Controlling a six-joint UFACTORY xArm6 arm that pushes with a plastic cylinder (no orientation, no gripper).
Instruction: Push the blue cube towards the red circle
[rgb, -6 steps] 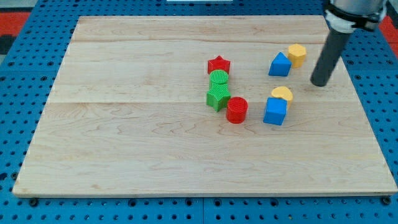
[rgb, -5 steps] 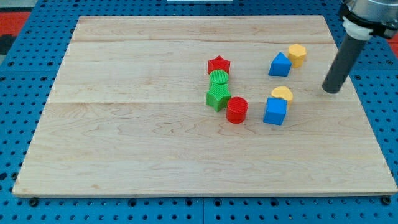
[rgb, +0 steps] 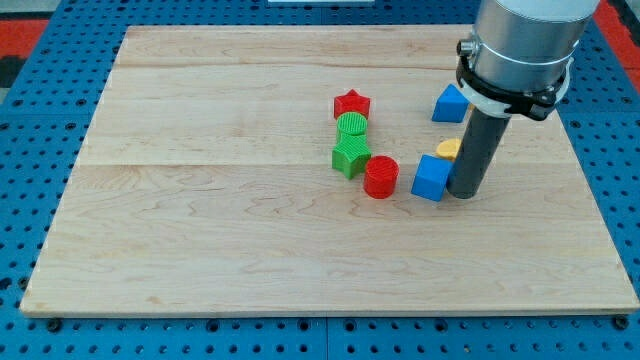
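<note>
The blue cube (rgb: 431, 178) lies on the wooden board (rgb: 250, 230), right of centre. The red circle (rgb: 380, 176), a short red cylinder, stands just to the cube's left with a small gap between them. My tip (rgb: 462, 193) rests on the board right against the cube's right side. The rod and the arm's body rise above it and hide part of the board's upper right.
A red star (rgb: 351, 103), a green circle (rgb: 351, 125) and a green star (rgb: 350, 154) form a column left of the red circle. A blue triangular block (rgb: 449, 103) lies above the cube. A yellow block (rgb: 449, 149) shows partly behind the rod.
My tip swung from the board's right side down and left to the cube's right face. The blue cube has slid slightly left towards the red circle. The arm now hides the upper yellow block.
</note>
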